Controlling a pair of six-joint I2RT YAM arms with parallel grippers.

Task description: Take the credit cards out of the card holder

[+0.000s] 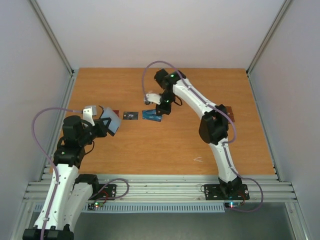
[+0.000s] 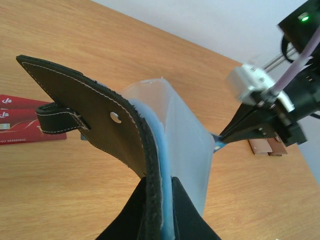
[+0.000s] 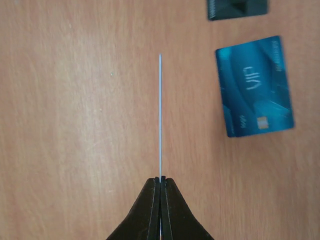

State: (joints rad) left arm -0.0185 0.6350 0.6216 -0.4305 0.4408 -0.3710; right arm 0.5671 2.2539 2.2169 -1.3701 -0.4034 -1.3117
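My left gripper (image 1: 103,126) (image 2: 160,181) is shut on the card holder (image 1: 112,121) (image 2: 100,112) and holds it open above the table; its black outside, black loop and pale blue-grey pockets (image 2: 182,132) show. My right gripper (image 1: 161,111) (image 3: 160,180) is shut on a thin blue card (image 3: 160,115), seen edge-on, above the table. A blue card (image 1: 151,116) (image 3: 254,86), a black card (image 1: 131,115) (image 3: 237,8) and a dark red card (image 2: 25,125) lie on the table between the arms. The right gripper (image 2: 240,131) also shows beyond the holder.
A brown two-tone wallet-like piece (image 1: 229,111) (image 2: 268,146) lies at the right, behind the right arm. White walls and metal rails enclose the wooden table (image 1: 165,150).
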